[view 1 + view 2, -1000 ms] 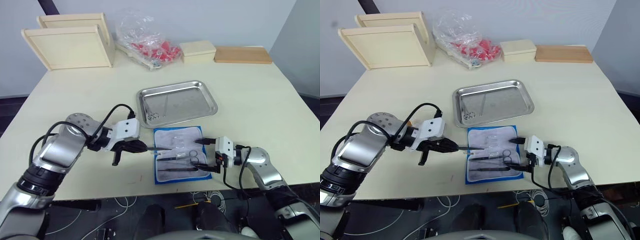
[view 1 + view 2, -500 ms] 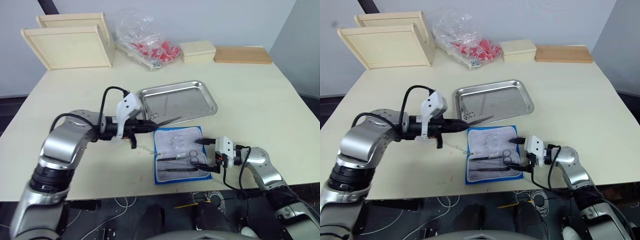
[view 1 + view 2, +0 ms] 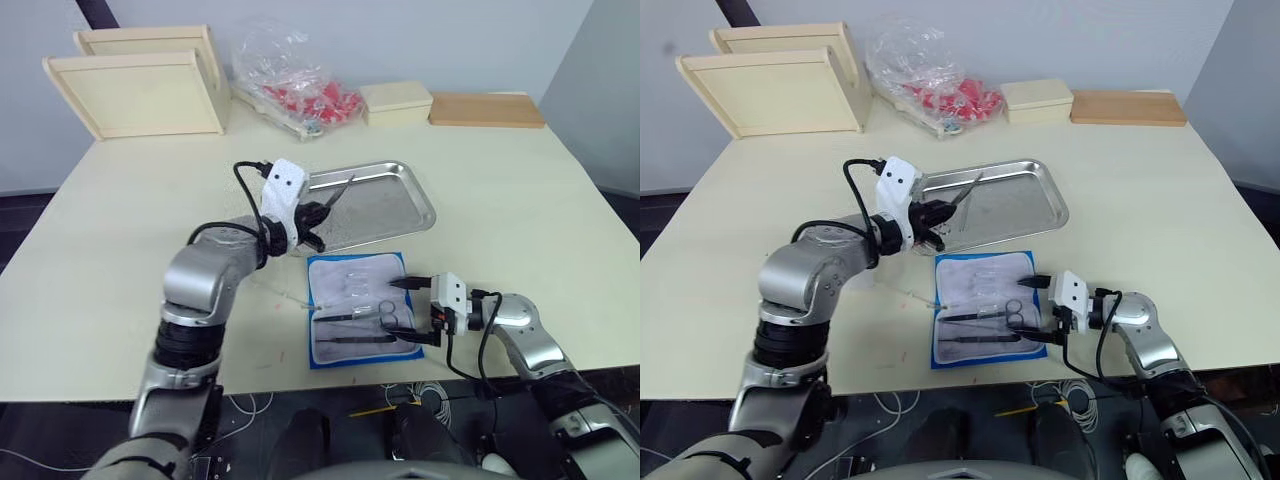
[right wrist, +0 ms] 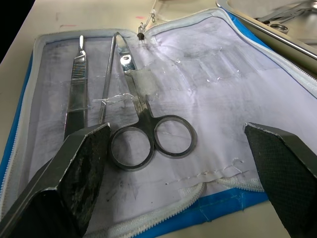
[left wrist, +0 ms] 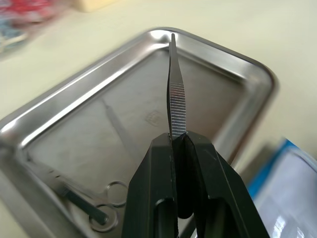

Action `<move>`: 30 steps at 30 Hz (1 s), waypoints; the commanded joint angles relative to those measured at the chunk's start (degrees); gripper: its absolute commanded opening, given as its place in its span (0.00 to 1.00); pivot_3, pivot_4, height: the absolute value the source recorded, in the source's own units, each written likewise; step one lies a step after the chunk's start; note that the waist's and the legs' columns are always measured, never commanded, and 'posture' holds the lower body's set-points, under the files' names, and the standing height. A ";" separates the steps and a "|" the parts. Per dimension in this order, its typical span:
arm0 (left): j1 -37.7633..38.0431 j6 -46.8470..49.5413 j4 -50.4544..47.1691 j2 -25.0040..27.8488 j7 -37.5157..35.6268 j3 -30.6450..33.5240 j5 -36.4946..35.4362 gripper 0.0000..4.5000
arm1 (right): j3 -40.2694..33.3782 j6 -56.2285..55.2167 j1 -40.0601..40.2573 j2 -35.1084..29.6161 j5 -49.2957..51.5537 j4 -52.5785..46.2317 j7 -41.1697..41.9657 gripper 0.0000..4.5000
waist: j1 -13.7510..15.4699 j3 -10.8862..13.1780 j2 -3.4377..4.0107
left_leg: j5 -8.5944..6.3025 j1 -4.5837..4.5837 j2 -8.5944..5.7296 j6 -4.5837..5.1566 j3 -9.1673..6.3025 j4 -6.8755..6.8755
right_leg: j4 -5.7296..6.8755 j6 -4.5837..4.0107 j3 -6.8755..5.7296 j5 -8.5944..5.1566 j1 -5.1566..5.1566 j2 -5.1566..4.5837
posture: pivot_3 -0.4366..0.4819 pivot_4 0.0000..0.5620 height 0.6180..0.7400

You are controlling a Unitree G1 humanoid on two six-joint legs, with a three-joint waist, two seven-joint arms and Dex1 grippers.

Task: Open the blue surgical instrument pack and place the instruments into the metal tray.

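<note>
Above the metal tray [image 3: 400, 205] at frame centre, forceps [image 5: 175, 106] are clamped in the left end effector [image 5: 178, 148], while the right end effector [image 4: 173, 163] is spread over the opened blue surgical instrument pack [image 3: 322, 355]; early release could bounce them onto the counter [image 3: 520, 200].

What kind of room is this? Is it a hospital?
Probably not a real hospital; more likely a robot practice room. A plain table holds a metal tray, an open blue tool pack, wooden boxes, and loose cables hang below.
</note>
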 commanded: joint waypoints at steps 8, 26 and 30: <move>-6.59 -9.35 16.05 -12.56 17.57 -0.53 9.56 0.01 | 3.20 2.03 1.93 -0.57 -4.87 5.89 0.27 1.00 | 0.07 -0.02 -0.03 | 0.01 0.00 -0.11 -0.02 -0.02 0.02 | 0.00 0.02 -0.03 0.02 0.01 0.01 | 0.48 0.27 1.00; -11.36 -17.19 33.78 -20.11 23.67 0.87 11.72 0.01 | 2.99 1.00 1.29 0.08 -5.10 7.56 0.21 1.00 | -0.04 -0.03 -0.02 | 0.02 0.01 -0.14 -0.03 0.02 0.07 | 0.00 0.17 0.00 0.10 0.02 0.02 | 0.48 0.27 1.00; -12.01 -16.45 35.81 -20.55 25.15 1.56 12.16 0.01 | 2.90 1.08 1.70 -0.10 -5.07 7.10 0.08 1.00 | -0.11 -0.03 -0.02 | 0.02 0.01 -0.14 -0.04 0.02 0.07 | 0.00 0.17 0.00 0.10 0.02 0.03 | 0.48 0.27 1.00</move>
